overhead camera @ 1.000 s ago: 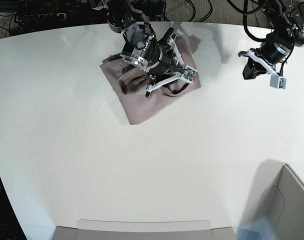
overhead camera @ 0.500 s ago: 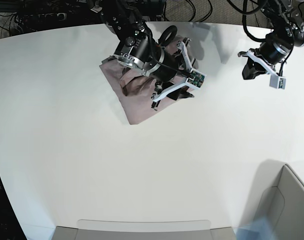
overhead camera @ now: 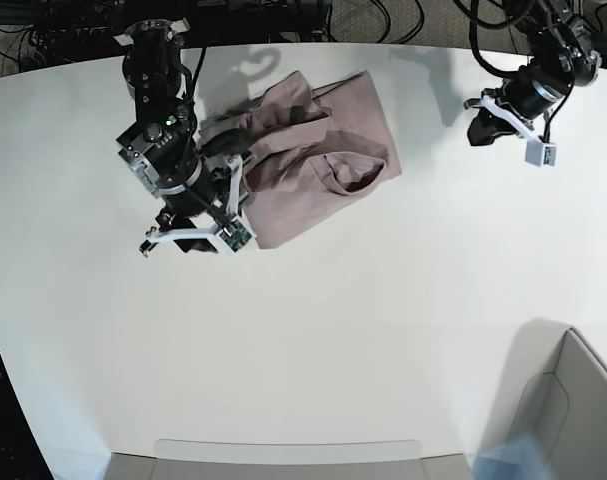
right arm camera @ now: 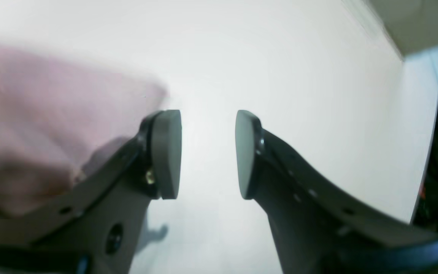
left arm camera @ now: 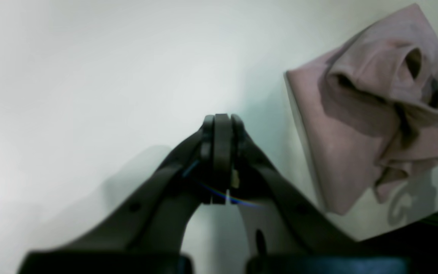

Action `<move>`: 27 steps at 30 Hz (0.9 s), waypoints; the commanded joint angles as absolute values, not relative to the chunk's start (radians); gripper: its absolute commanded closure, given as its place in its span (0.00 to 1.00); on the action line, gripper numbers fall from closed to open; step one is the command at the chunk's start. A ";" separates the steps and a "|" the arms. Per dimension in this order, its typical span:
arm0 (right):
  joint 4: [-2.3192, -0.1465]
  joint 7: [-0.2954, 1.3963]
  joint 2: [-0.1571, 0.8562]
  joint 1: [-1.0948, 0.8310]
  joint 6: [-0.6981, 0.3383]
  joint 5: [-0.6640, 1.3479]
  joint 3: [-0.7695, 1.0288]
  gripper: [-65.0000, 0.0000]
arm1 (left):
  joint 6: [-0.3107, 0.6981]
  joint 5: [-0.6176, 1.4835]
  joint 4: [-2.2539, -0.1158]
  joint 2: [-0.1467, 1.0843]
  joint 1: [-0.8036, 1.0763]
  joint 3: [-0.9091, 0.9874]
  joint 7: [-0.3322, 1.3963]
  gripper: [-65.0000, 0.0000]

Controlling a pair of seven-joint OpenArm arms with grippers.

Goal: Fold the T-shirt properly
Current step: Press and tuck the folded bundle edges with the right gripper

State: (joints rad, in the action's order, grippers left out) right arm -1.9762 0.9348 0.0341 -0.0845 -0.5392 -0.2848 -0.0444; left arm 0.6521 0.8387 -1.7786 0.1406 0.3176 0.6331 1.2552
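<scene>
Right gripper [right arm camera: 208, 154] is seen wide and empty, just beside the T-shirt [overhead camera: 313, 160]; left gripper [left arm camera: 221, 160] is kept closed, well apart; the bumpy top flap should be grabbed by its edge and laid flat.

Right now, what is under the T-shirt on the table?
The T-shirt lies bunched and partly folded straight on the white table. Bare tabletop shows all round it. Whatever its own layers cover cannot be seen.
</scene>
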 commanded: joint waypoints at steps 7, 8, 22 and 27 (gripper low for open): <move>-1.991 0.912 0.059 -0.262 -0.599 -0.259 -0.437 0.64 | 0.657 0.860 -1.779 0.157 0.314 0.638 1.233 1.00; -1.992 0.912 0.065 -0.269 -0.631 -0.259 -0.510 0.64 | 0.656 0.860 -1.779 0.157 0.312 0.636 1.233 1.00; -2.045 0.912 -0.004 -0.153 -0.670 -0.257 -0.315 0.64 | 0.661 0.872 -1.790 0.154 0.294 0.636 1.231 1.00; -2.035 0.912 0.016 -0.076 -0.673 -0.257 -0.159 0.86 | 0.661 0.931 -1.871 0.157 0.254 0.553 1.233 1.00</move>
